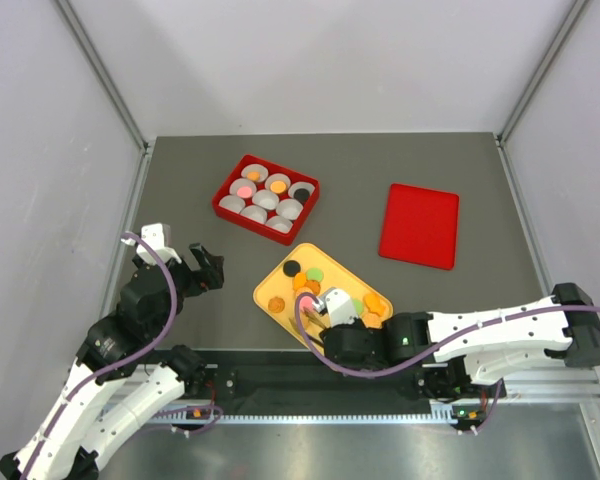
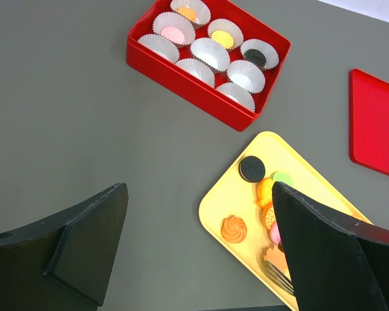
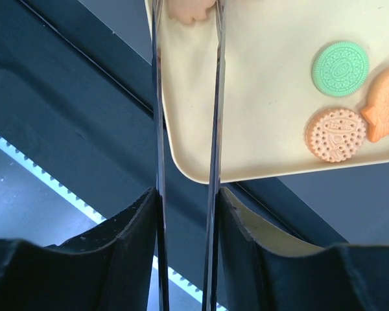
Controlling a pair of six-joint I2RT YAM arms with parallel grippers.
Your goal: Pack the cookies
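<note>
Several cookies lie on a yellow tray [image 1: 271,288]: a black one [image 2: 251,168], an orange swirl [image 2: 234,229], a green one [image 3: 340,69] and an orange round one [image 3: 336,134]. My right gripper [image 3: 185,201] is closing metal tongs [image 3: 214,129], whose tips are on either side of a pale orange cookie [image 3: 191,10] over the tray's near corner. A red box [image 1: 230,212] of white paper cups holds a pink cookie [image 2: 172,31], an orange one [image 2: 187,13] and a black one [image 2: 256,55]. My left gripper [image 2: 201,249] hangs open over the bare mat, left of the tray.
A flat red lid [image 1: 420,225] lies to the right of the box, also seen in the left wrist view as the red lid [image 2: 376,123]. The black rail along the table's near edge [image 3: 84,97] runs just under the tray's corner.
</note>
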